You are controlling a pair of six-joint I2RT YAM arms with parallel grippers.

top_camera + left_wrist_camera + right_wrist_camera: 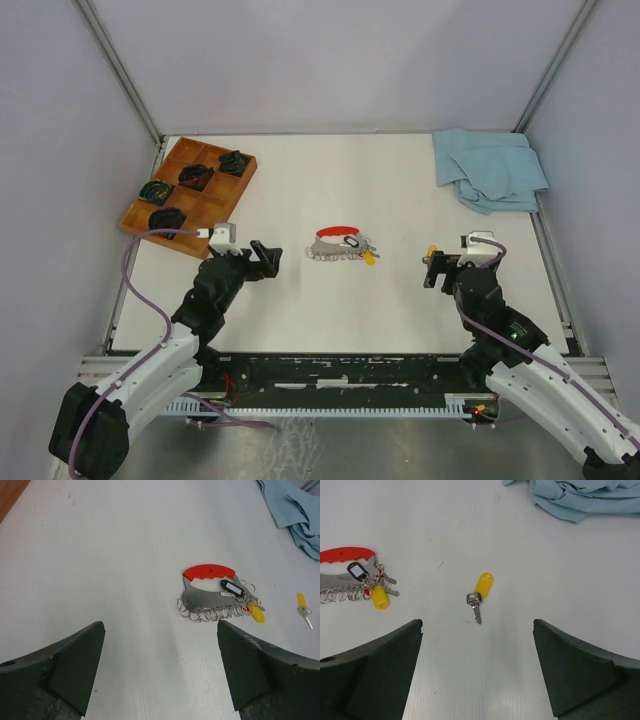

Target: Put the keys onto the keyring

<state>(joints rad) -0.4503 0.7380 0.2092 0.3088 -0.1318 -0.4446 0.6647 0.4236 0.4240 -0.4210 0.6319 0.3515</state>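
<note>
The keyring bundle (340,245) lies mid-table: a curved red strap (208,573), a row of thin metal rings (210,613), a small oval tag (231,587) and a yellow-headed key (256,613) at its right end. It also shows at the left edge of the right wrist view (355,582). A loose silver key with a yellow head (480,597) lies alone to the right of the bundle (302,607), just ahead of my right gripper (432,270). The right gripper (477,622) is open and empty. My left gripper (265,258) (160,626) is open and empty, left of the bundle.
A wooden tray (215,195) holding black coiled items stands at the back left. A crumpled blue cloth (488,168) lies at the back right, also in the wrist views (295,510) (585,497). Metal frame rails border the table.
</note>
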